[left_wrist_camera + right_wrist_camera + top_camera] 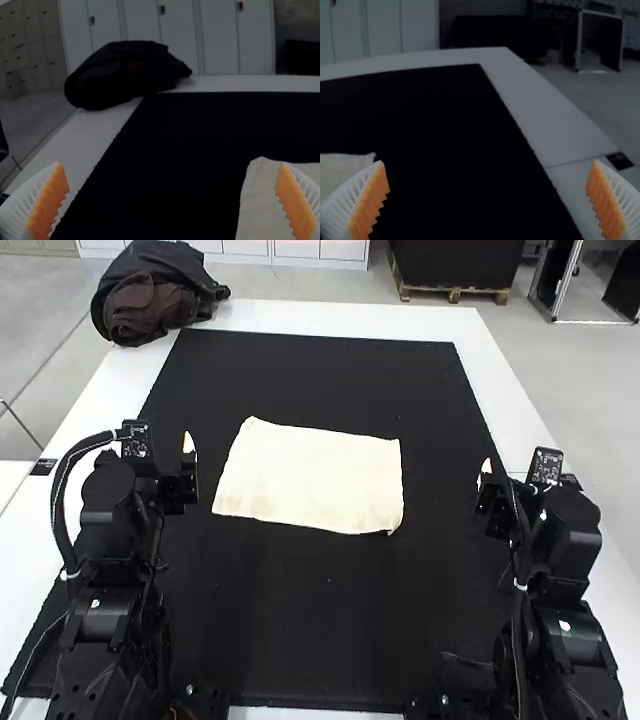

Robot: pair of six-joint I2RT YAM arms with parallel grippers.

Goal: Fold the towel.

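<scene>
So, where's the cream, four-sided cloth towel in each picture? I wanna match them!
High view: the cream, four-sided cloth towel is near the middle, on the big black mat.
Left wrist view: the towel's far left corner is beside an orange pad of the left pincer.
Right wrist view: its far right corner is by the right pincer.
Shared landmark: the mat's far edge, against the white table.

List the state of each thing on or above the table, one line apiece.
Cream rectangular cloth towel: laid flat, unheld
Black rectangular fabric mat: spread flat
Dark soft fabric bundle: bunched up
Left gripper, white ribbed fingers with orange pads: open, empty
Right gripper, white ribbed fingers with orange pads: open, empty
</scene>
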